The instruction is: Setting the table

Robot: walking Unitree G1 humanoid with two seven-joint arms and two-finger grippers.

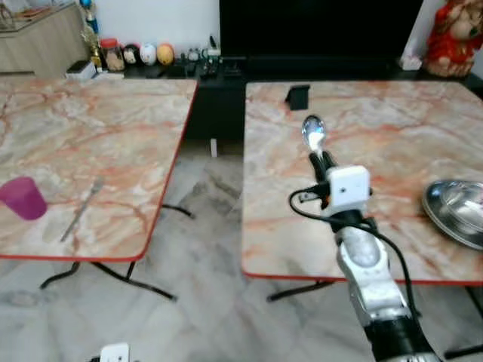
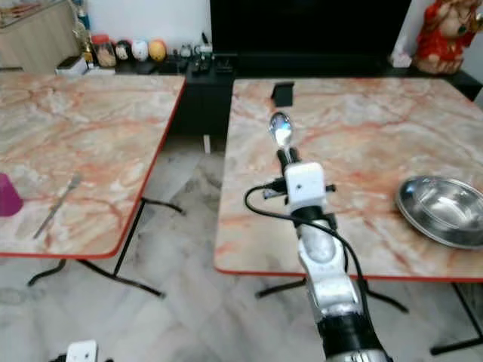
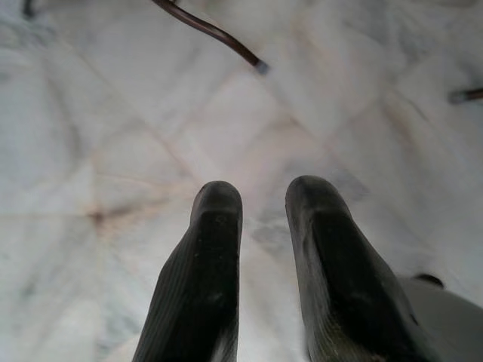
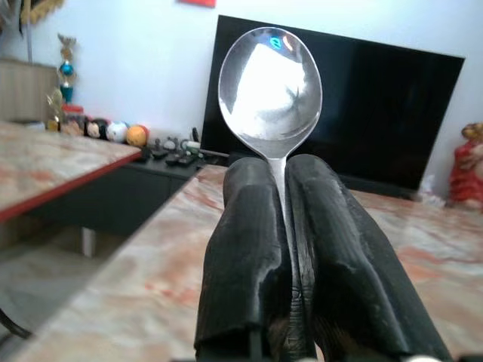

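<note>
The right gripper [image 4: 281, 177] pinches a steel spoon [image 4: 269, 83] by its handle, bowl up, above the right-hand marble counter [image 1: 392, 143]. A steel bowl [image 2: 444, 209] sits on that counter's right side. The left gripper [image 3: 264, 197] hangs over the floor [image 3: 113, 113], fingers slightly spread. A fork [image 1: 81, 209] and pink cup [image 1: 23, 197] lie on the left counter [image 1: 90, 128].

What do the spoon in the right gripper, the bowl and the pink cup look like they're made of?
Spoon, clamped in the right gripper: polished metal, probably steel; its bowl mirrors the room. Bowl on the right table: same silvery metal with bright glare. Cup on the left table: likely matte plastic, evenly pink with no shine.
</note>
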